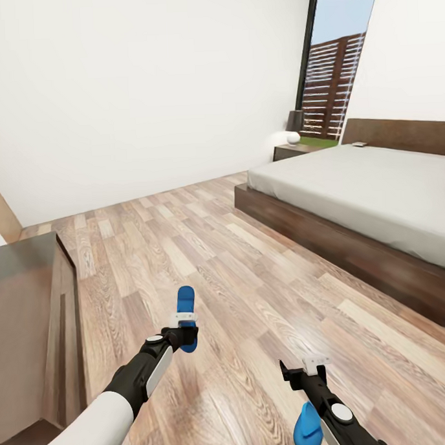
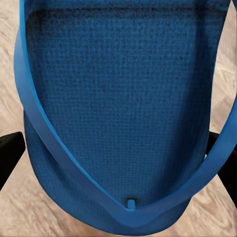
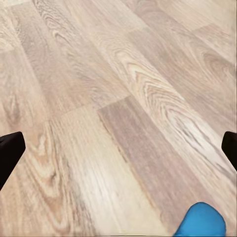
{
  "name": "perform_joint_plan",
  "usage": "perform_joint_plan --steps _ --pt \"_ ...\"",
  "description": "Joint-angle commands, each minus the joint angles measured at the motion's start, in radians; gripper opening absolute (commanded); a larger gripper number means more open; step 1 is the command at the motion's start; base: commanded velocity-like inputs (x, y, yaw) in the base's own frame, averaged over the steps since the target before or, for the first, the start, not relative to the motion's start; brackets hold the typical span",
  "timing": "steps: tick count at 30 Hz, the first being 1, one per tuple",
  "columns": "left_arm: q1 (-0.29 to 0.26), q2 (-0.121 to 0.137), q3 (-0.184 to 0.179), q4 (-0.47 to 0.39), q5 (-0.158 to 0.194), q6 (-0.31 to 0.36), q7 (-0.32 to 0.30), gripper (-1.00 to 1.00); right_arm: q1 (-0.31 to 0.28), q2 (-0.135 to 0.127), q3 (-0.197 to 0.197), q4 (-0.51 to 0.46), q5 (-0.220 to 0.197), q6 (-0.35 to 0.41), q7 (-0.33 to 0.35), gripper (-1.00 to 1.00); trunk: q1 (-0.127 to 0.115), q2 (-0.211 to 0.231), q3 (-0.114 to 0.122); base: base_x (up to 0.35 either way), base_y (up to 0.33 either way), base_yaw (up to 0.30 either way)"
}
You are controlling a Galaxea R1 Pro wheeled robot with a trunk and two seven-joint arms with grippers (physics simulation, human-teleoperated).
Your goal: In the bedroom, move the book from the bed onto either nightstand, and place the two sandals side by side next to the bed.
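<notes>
At the left edge of the head view a dark wooden cabinet (image 1: 32,321) is seen. Lower left of centre, the left gripper (image 1: 183,334) is closed on a blue sandal (image 1: 185,313), held upright above the plank floor (image 1: 238,280); in the left wrist view its textured sole and strap (image 2: 118,113) are seen. At the bottom right, the right gripper (image 1: 305,373) is open and empty, the second sandal (image 1: 308,427) on the floor near it. The sandals are judged light, flexible and grippy — best held across the sole. At the right lies the bed (image 1: 377,196), the nightstand (image 1: 296,150) beyond.
</notes>
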Motion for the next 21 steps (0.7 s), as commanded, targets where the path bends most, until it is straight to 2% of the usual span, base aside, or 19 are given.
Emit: perform_joint_plan --steps 1,8,21 --pt "0.000 0.001 -0.003 -0.002 0.008 0.005 0.005 -1.00 -0.001 -0.001 0.003 0.001 -0.009 -0.004 0.002 1.00 0.000 0.000 -0.001 0.001 0.206 -0.272" --pt "0.000 0.000 -0.003 -0.002 0.008 0.005 0.005 -1.00 -0.001 -0.001 0.003 0.001 -0.009 -0.004 0.001 1.00 0.000 0.000 -0.001 0.110 0.232 -0.272" --pt "0.000 0.000 -0.003 0.000 0.007 0.005 0.005 -1.00 -0.001 -0.001 0.004 0.001 -0.008 -0.004 0.001 1.00 0.000 0.000 -0.001 0.228 0.152 -0.272"
